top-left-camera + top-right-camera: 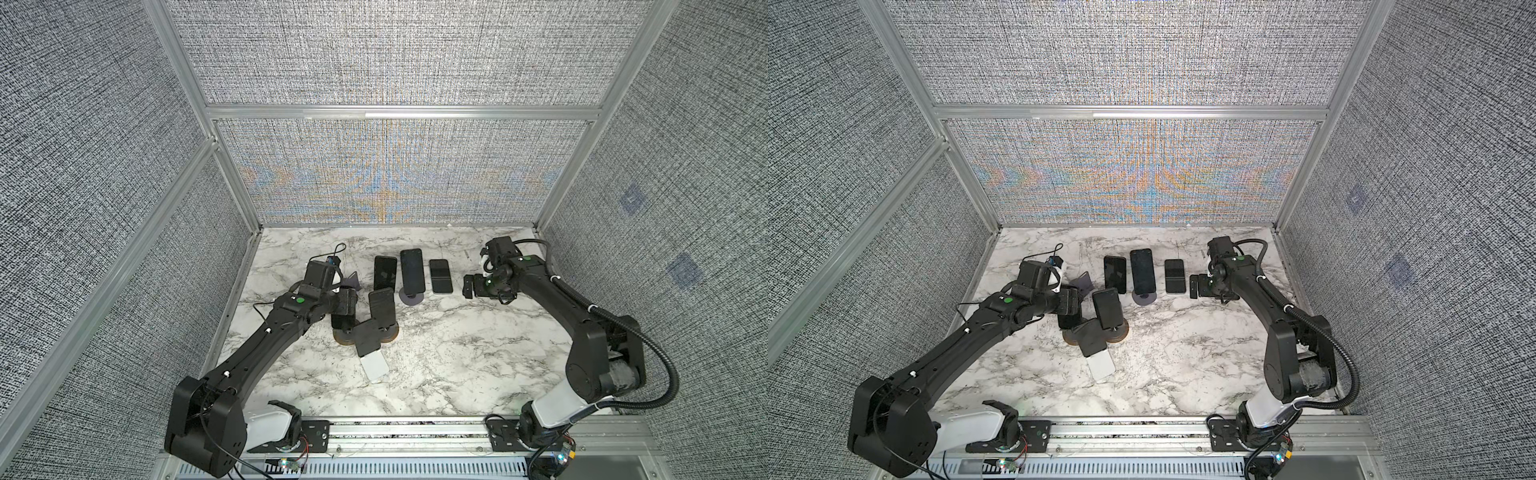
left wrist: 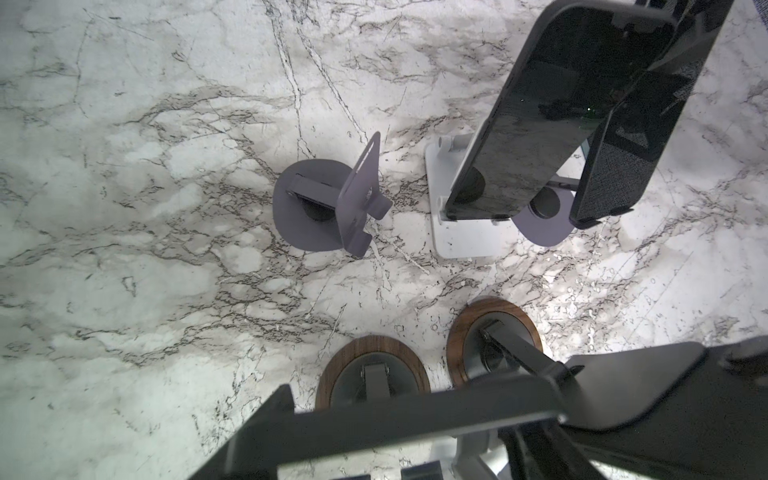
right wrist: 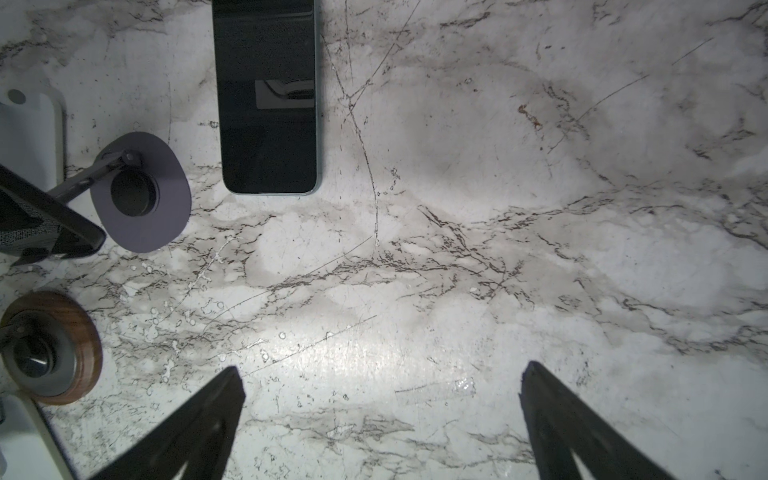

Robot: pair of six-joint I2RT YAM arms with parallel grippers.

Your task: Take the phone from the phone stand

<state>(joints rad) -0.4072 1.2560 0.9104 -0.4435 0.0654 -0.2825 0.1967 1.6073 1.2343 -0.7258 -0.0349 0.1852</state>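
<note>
The phone (image 1: 343,323) is a dark slab propped on a phone stand with a round wooden base (image 1: 341,337), left of the table's middle in both top views. My left gripper (image 1: 345,308) hangs right over the phone's top. In the left wrist view the phone's top edge (image 2: 415,409) runs as a dark bar across my left gripper (image 2: 419,395). One finger (image 2: 282,405) lies against its end and the other is hidden, so I cannot tell whether the jaws press on it. The stand's wooden base (image 2: 332,374) shows beyond. My right gripper (image 1: 467,286) (image 3: 382,374) hovers open and empty at the right.
A second wooden-base stand (image 1: 390,332) holds a phone (image 1: 382,307). A white stand (image 1: 374,368) at the front carries another phone (image 1: 368,338). Two more phones (image 1: 384,272) (image 1: 412,270) stand at the back, and one phone (image 1: 440,276) lies flat. An empty purple stand (image 1: 352,282) sits beside my left wrist.
</note>
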